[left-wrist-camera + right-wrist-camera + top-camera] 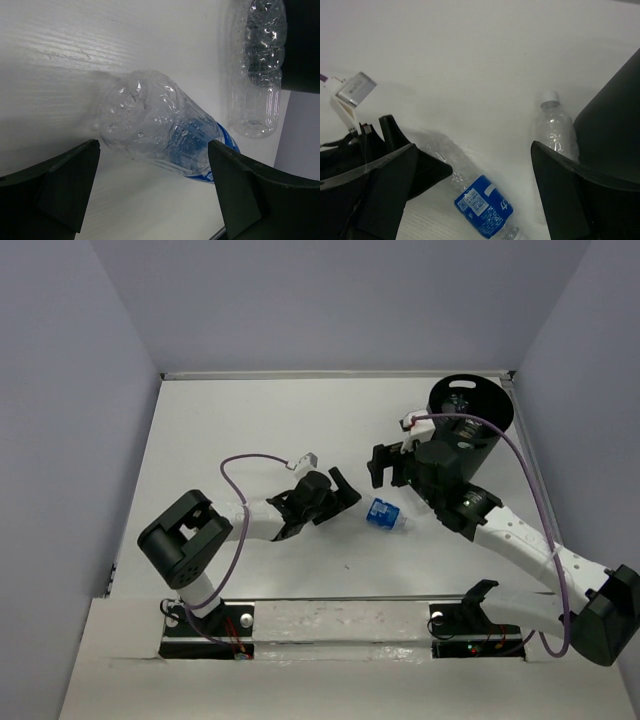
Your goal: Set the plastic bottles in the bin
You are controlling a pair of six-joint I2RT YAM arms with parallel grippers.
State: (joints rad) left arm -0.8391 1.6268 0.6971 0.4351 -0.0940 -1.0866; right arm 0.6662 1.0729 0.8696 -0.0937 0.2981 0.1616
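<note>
- Your left gripper (152, 147): jaws wide open, gripping nothing. The blue-label bottle (165, 132) lies on its side between them on the tabletop (100, 45).
- Your right gripper (472, 146): also wide open and empty, near that bottle.
- Label: blue with white print, too small to read.
- Second clear bottle (555, 127), white cap: just beside the bin (492, 400), which is in the far right corner.

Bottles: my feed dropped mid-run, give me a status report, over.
Left gripper jaws open, facing blue-label bottle lying ungripped on table. Right gripper jaws open, empty, by bin, possibly crowding that route. Second clear bottle beside bin, outside.
</note>
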